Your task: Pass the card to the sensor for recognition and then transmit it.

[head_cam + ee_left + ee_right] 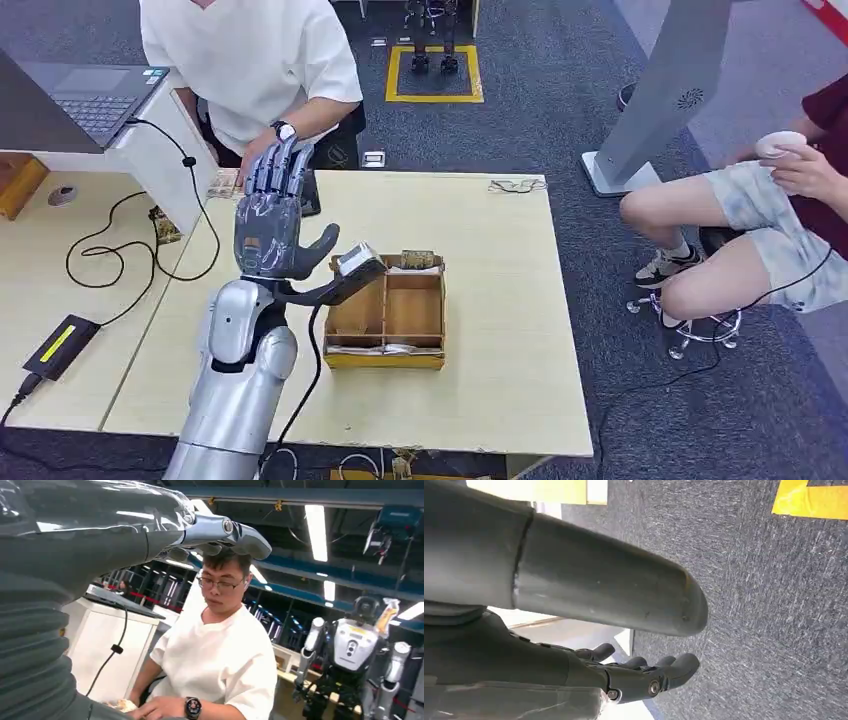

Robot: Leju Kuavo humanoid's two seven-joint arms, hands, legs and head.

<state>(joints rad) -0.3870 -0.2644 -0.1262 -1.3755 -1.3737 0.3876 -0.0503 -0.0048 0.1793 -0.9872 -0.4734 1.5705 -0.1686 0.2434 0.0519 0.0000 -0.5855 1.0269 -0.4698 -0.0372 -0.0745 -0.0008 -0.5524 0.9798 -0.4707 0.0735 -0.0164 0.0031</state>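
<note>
Left hand [268, 225] is raised over the bench [500, 300], fingers spread, empty; right hand [644, 677] hangs empty, loosely open; card unseen, so task looks unstarted or handed off.

Silver arm [235, 385], dark grey robot hand [272, 215].

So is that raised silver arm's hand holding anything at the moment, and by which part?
Nothing. The left hand is raised above the pale wooden table with its fingers spread and nothing in them; the right hand hangs empty over grey carpet.
</note>
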